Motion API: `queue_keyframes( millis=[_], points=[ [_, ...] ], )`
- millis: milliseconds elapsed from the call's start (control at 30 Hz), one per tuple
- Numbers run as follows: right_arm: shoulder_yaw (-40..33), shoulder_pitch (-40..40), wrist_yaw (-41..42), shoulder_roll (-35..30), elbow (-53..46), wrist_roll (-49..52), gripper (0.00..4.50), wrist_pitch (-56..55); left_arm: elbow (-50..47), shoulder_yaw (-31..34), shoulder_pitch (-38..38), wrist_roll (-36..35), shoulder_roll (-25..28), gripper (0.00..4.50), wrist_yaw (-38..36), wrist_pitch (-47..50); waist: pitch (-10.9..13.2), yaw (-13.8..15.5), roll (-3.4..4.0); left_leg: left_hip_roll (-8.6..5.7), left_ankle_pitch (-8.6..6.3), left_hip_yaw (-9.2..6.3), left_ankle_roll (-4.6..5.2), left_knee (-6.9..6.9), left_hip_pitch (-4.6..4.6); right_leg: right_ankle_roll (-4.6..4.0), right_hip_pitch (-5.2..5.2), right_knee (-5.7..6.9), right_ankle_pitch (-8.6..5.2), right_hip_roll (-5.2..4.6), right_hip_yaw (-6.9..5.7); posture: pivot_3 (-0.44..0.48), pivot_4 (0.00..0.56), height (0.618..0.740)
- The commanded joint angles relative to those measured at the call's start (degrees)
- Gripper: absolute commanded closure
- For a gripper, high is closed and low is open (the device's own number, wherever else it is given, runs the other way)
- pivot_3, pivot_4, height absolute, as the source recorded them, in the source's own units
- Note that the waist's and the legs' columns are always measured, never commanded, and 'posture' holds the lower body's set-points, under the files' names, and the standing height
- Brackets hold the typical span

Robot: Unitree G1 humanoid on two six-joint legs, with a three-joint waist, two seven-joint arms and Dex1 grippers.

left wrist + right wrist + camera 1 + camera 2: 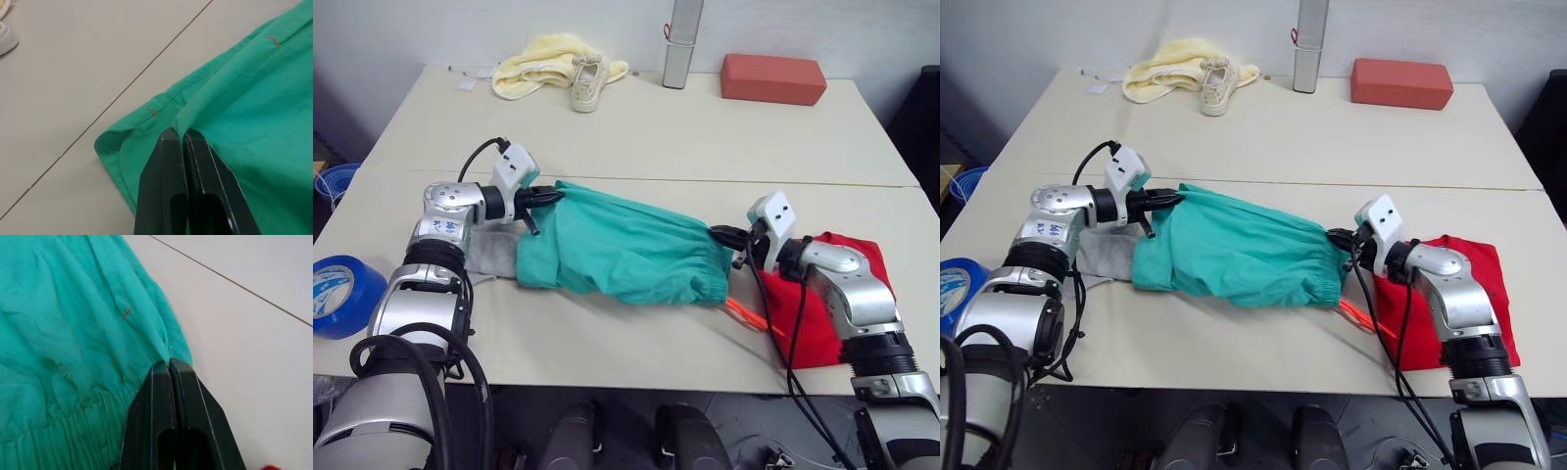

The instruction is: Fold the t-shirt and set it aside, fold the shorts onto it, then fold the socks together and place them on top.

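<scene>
Spanning the front half of the desk [636, 137], the teal shorts [617, 245] lie stretched between both arms, their hem and waist edges pulled taut. Left of the shorts, the left claw [183, 139] is clamped on a hem fold; at the opposite end, the right claw [168, 364] pinches fabric just above the gathered waist. Right of the shorts, the folded red t-shirt [818, 313] sits near the desk's front edge, the orange drawstring [744, 311] trailing between them. A grey sock [492, 253] peeks out beneath the shorts' left end. Behind the shorts, broad bare desk stretches back to a yellow cloth [543, 61], white shoe [588, 82] and red block [773, 78].
</scene>
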Motion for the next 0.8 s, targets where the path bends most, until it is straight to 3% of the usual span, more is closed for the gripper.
queue_keyframes(
  millis=[33,200,233,300,433,533,667,800],
  points=[
    [-3.78,1.83,-1.15,-1.92,-4.17,0.38,4.5,2.58,-0.5,1.93,-0.69,-0.07,0.21,4.45,-0.13,-2.02,0.0,0.02,0.0,0.0,0.0,0.0,0.0,0.0,0.0,0.0,0.0,0.0,0.0,0.0,0.0,0.0,0.15,0.74],
    [-6.7,3.88,-2.94,-2.15,-6.91,1.31,4.5,5.46,-0.55,3.63,-0.11,-1.12,-0.99,4.45,-1.02,-3.41,0.0,0.07,0.0,-0.02,0.0,0.0,0.0,0.01,0.0,0.0,0.01,0.01,0.0,0.02,-0.01,0.0,0.15,0.74],
    [-7.02,4.27,-2.65,-2.28,-7.43,1.93,4.32,6.71,-0.65,4.07,-0.06,-1.36,-1.33,4.28,-0.9,-3.95,0.0,0.06,0.0,-0.02,0.0,0.0,0.0,0.01,0.01,0.0,0.01,0.02,0.0,0.02,-0.01,0.0,0.15,0.74],
    [-7.44,4.74,-2.35,-2.18,-7.86,1.93,3.89,6.24,-0.81,4.89,-0.03,-1.54,-1.82,3.84,-1.22,-4.42,0.0,0.05,0.0,-0.01,0.0,0.0,0.0,0.01,0.01,0.0,0.01,0.02,0.0,0.03,-0.01,0.0,0.15,0.74],
    [-10.28,6.2,1.2,-4.07,-9.74,3.23,2.52,3.83,-3.27,6.99,0.77,-1.47,-0.29,2.58,0.62,-11.26,0.0,0.01,0.0,-0.01,0.0,0.0,0.0,0.0,0.01,0.0,0.01,0.02,0.0,0.04,-0.02,0.0,0.15,0.74],
    [-13.09,8.58,6.98,-7.33,-11.55,4.95,1.46,0.51,-7.25,9.59,2.63,-4.51,1.74,1.61,-3.08,-13.54,0.0,-0.07,0.0,-0.01,0.0,0.02,0.0,-0.02,0.02,0.0,0.0,0.01,0.0,0.03,0.0,0.0,0.15,0.74],
    [-15.08,14.65,19.07,-10.08,-19.19,12.09,0.05,-2.53,-20.38,10.75,9.92,-10.11,3.8,1.42,-12.83,-10.79,-0.01,-0.05,0.0,0.03,0.0,0.0,0.0,-0.04,0.06,0.0,0.04,-0.01,0.0,0.06,-0.08,0.0,0.15,0.74],
    [-10.37,20.13,20.02,-9.15,-27.92,11.19,0.0,-3.56,-45.05,7.87,26.78,-14.85,6.83,0.38,-20.33,-5.67,-0.02,-0.28,0.03,0.06,0.0,-0.03,0.0,-0.07,0.27,0.0,0.29,-0.05,0.0,-0.01,-0.05,0.0,0.15,0.74]
  ],
)
